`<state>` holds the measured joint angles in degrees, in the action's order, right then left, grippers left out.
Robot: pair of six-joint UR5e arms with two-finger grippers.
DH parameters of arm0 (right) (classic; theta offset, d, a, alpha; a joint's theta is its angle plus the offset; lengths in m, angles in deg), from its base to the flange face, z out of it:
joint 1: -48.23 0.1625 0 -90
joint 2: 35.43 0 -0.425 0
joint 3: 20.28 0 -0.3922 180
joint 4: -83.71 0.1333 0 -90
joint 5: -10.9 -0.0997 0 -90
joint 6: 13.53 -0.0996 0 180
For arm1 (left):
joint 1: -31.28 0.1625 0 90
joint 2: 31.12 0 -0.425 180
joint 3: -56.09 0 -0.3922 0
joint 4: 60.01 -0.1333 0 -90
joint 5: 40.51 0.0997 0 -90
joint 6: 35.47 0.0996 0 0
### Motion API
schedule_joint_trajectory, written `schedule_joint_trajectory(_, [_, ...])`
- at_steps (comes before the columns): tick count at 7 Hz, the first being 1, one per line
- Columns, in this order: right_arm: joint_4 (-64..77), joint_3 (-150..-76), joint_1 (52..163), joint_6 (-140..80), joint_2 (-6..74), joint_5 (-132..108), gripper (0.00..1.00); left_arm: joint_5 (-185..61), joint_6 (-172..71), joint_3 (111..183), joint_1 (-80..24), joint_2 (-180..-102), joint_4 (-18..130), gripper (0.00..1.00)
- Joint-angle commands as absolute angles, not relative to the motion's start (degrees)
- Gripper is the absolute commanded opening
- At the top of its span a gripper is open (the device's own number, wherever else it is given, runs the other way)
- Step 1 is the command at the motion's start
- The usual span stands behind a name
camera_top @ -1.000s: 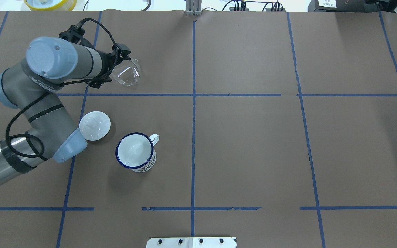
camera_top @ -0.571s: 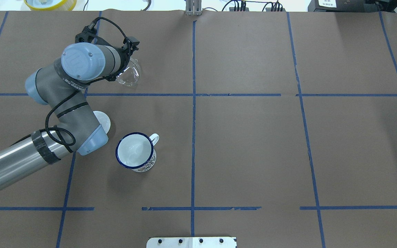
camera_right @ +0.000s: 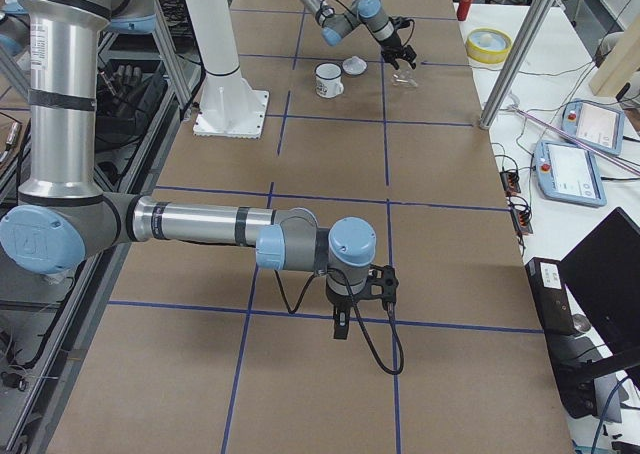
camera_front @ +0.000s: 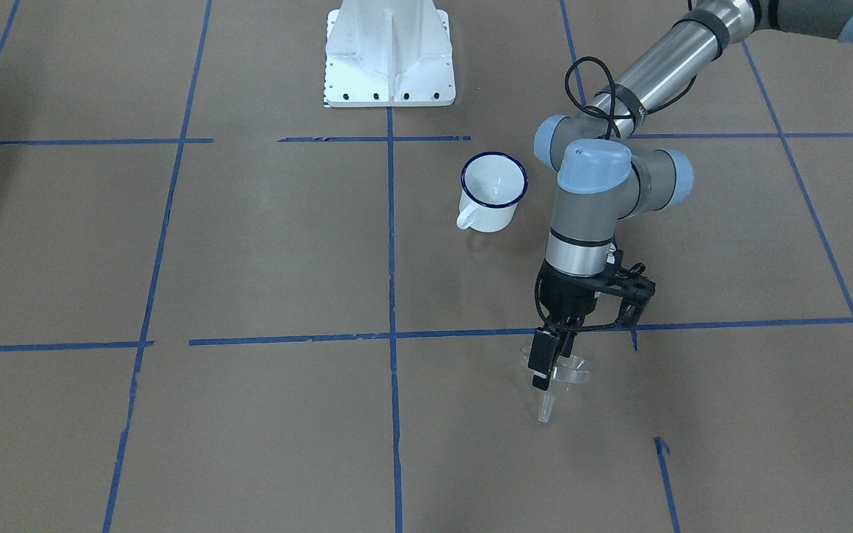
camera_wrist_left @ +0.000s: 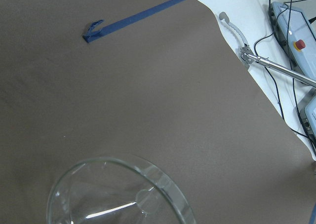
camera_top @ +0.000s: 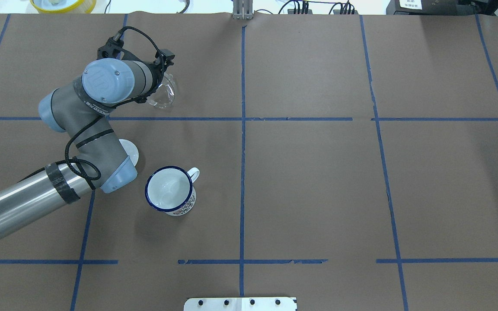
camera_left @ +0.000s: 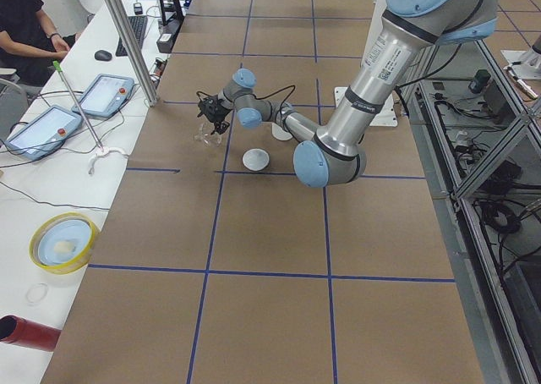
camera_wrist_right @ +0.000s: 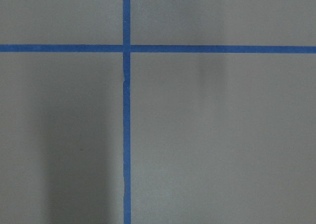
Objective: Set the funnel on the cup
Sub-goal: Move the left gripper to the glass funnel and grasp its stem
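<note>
Tabletop [camera_top: 318, 172], papered brown and gridded with blue tape lines, carrying the work of both arms. Left arm [camera_top: 15, 207] reaches out over the robot's left half, wrist turned downward; its jaws are still open around the rim of the funnel [camera_front: 571, 372], which lies on its side on the paper with the short spout pointing away from the robot. Right arm [camera_right: 200, 222] hangs low over bare paper on the far right side, wrist down; whether its jaws are spread or pressed together cannot be told. Cup [camera_top: 169, 190] stands upright and empty, handle toward the table's middle, well apart from the funnel, one tape line between them. Lid [camera_top: 131, 151], white, lies beside the cup, half hidden under the left arm's elbow.
</note>
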<state>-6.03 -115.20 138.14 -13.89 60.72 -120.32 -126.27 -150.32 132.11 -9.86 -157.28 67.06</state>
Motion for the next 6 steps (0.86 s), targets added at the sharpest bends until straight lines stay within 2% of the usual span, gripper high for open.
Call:
schedule_joint_trajectory(1, [-6.0,-115.2,138.1,-13.9,60.7,-120.3,1.0,-126.3,-149.6,131.5,-9.9,-157.5,68.4,0.19])
schedule_joint_trajectory(2, [-6.0,-115.2,138.1,-13.9,60.7,-120.3,1.0,-126.3,-147.4,131.5,-9.9,-157.5,68.4,0.0])
schedule_joint_trajectory(5, [-6.0,-115.2,138.1,-13.9,60.7,-120.3,1.0,-126.5,-146.7,132.1,-10.6,-157.5,71.3,0.0])
schedule_joint_trajectory(6, [-6.0,-115.2,138.1,-13.9,60.7,-120.3,1.0,-127.5,-146.7,134.5,-11.8,-157.4,72.0,0.0])
